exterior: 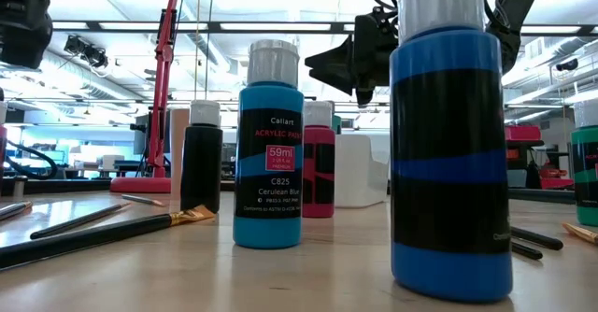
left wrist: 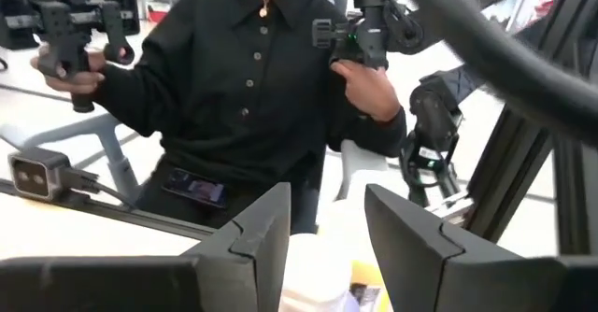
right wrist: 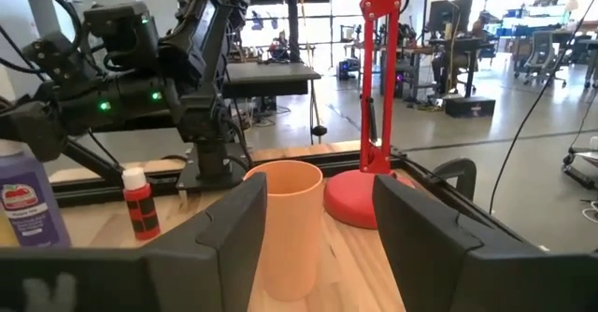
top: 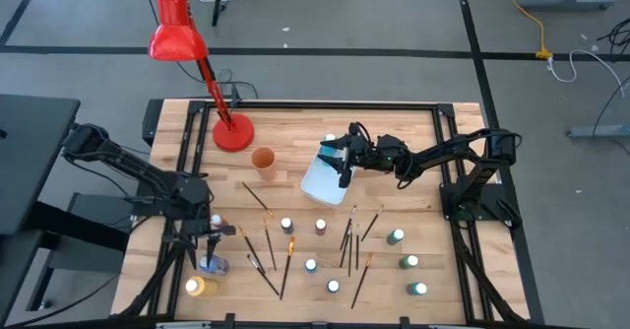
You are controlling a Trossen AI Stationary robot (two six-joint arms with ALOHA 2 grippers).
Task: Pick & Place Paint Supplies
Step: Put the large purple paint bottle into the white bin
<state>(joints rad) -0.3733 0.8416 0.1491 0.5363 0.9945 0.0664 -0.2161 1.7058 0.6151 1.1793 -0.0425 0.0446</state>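
1. Most of the paint supplies are not yet put away. Paint bottles [top: 321, 227] and brushes [top: 350, 235] lie scattered across the near half of the table [top: 413, 122].
2. A white bin [top: 323, 178] sits mid-table, just beside an orange cup [top: 263, 159]; what it contains cannot be told.
3. The right gripper [top: 335, 159] hovers over the bin's far edge, jaws apart and empty. Its wrist view looks past them at the cup and the red lamp [top: 233, 132].
4. The left gripper [top: 213, 232] hangs over bottles at the near left. Its jaws are parted and empty.
5. Judging by the spread, nearly all the sorting remains.
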